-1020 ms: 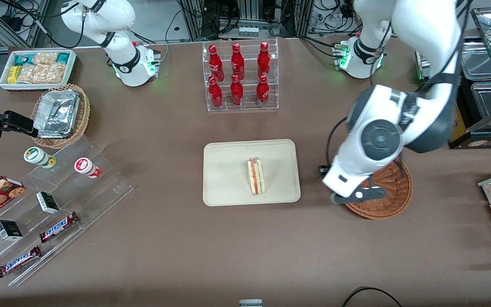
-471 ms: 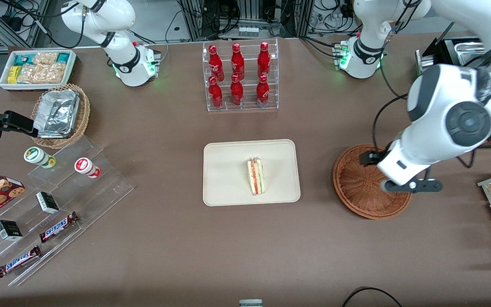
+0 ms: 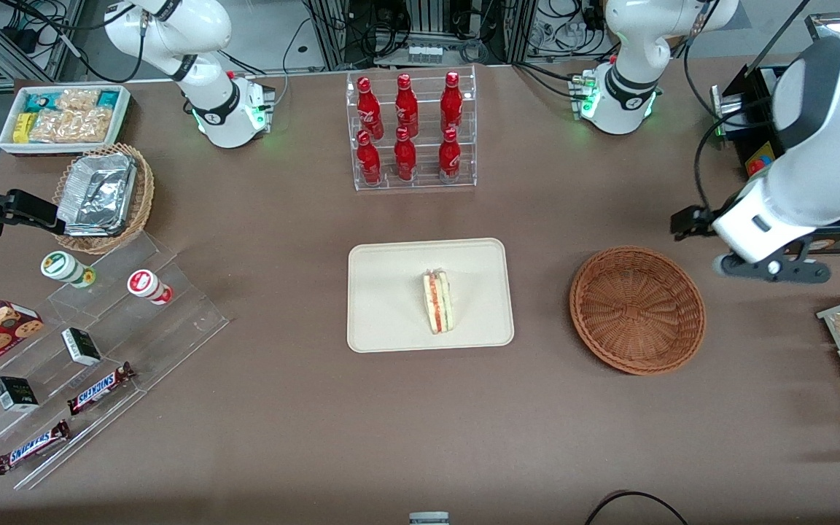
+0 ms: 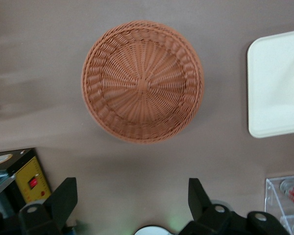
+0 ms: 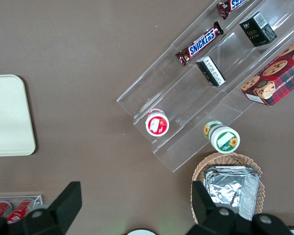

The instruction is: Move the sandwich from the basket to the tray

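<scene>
The wedge sandwich (image 3: 437, 300) lies on the cream tray (image 3: 383, 292); the reddish-brown wicker basket (image 3: 637, 309) sits beside it, empty

You see a reddish-brown woven basket (image 3: 637, 310), a cream-beige tray (image 3: 391, 295), and a sandwich (image 3: 437, 301) of pale bread with red and green stripes. Your gripper (image 4: 132, 198) hangs high above the basket toward the working arm's end, its fingers (image 4: 63, 198) black and spread wide. Table (image 3: 303, 423) is dull brown. Bottles (image 3: 405, 127) are red.
</scene>
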Motion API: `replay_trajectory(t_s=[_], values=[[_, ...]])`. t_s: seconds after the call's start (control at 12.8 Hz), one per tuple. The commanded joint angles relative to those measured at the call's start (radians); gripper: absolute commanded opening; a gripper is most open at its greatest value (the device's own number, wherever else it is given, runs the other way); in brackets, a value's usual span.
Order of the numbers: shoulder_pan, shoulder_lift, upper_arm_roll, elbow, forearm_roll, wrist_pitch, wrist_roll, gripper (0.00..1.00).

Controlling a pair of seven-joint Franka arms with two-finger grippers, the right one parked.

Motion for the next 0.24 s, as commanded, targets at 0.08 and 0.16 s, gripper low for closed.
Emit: replay_trajectory(t_s=[0.08,0.16], values=[[0.018,-0.065,-0.005,-0.02,-0.018,-0.056,0.04,1.0],[0.018,-0.065,0.001,-0.009,-0.024,-0.065,0.04,1.0]])
